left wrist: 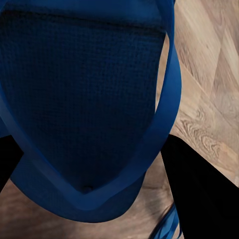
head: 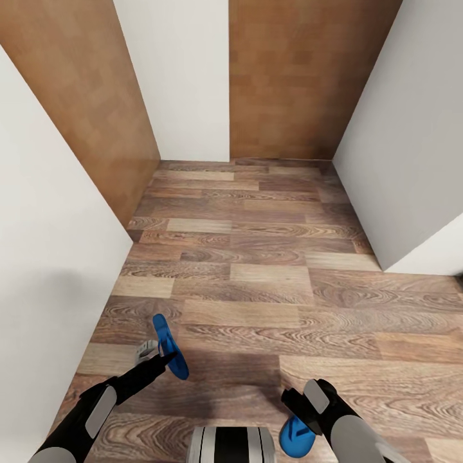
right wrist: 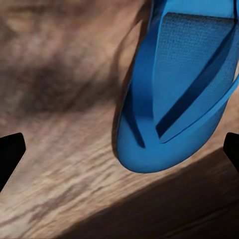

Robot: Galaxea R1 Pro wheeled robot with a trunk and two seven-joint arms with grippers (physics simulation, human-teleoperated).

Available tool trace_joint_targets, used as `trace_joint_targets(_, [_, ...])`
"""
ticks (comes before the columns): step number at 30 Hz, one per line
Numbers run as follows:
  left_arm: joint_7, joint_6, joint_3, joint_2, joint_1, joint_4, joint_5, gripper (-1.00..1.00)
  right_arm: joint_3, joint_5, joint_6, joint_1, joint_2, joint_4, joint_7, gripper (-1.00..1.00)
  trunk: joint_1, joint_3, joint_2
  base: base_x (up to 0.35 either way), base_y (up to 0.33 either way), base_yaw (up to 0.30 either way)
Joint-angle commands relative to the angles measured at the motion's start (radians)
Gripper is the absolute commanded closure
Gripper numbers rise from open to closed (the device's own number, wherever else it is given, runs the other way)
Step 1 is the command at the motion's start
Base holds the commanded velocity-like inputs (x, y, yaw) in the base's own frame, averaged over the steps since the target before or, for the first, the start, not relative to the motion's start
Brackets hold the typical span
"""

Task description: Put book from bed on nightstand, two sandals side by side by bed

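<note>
One blue sandal [head: 168,344] is lifted off the wood floor, and my left gripper [head: 162,361] is shut on it. In the left wrist view its dark blue sole [left wrist: 84,99] sits close between the black fingers [left wrist: 199,194]. The other blue sandal [head: 296,437] is low beside my base, under the right gripper [head: 301,404]. In the right wrist view, that sandal [right wrist: 179,99] shows strap side up ahead of the right gripper [right wrist: 119,149]. The fingertips [right wrist: 10,154] stand wide apart and touch nothing. The book, bed and nightstand are out of view.
I am in a narrow passage with a wood-plank floor [head: 257,257]. A white wall [head: 51,257] is close on the left and another [head: 411,161] on the right. Brown wooden panels [head: 296,77] and a white wall section [head: 186,77] close the far end. My trunk [head: 231,445] shows at the bottom.
</note>
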Motion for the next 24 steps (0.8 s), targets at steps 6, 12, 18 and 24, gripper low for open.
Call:
trace_joint_targets(6, [-0.004,0.009,0.001,0.0,0.0,0.0,0.007,1.0,0.001,-0.011,0.003,0.0,0.0,-0.003,-0.008,-1.0,0.0,-0.001,0.0,0.005,0.004,0.0])
trace_joint_targets(12, [-0.004,0.009,0.001,0.0,0.0,0.0,0.007,1.0,0.001,-0.011,0.003,0.0,0.0,-0.003,-0.008,-1.0,0.0,-0.005,0.0,0.0,0.0,0.0])
trace_joint_targets(18, [-0.004,0.009,0.001,0.0,0.0,0.0,0.007,1.0,0.001,-0.011,0.003,0.0,0.0,-0.003,-0.008,-1.0,0.001,-0.012,-0.001,0.0,0.0,0.0])
trace_joint_targets(24, [-0.004,0.009,0.001,0.0,0.0,0.0,0.007,1.0,0.001,-0.011,0.003,0.0,0.0,-0.003,-0.008,-1.0,0.001,-0.012,-0.001,0.0,0.0,0.0])
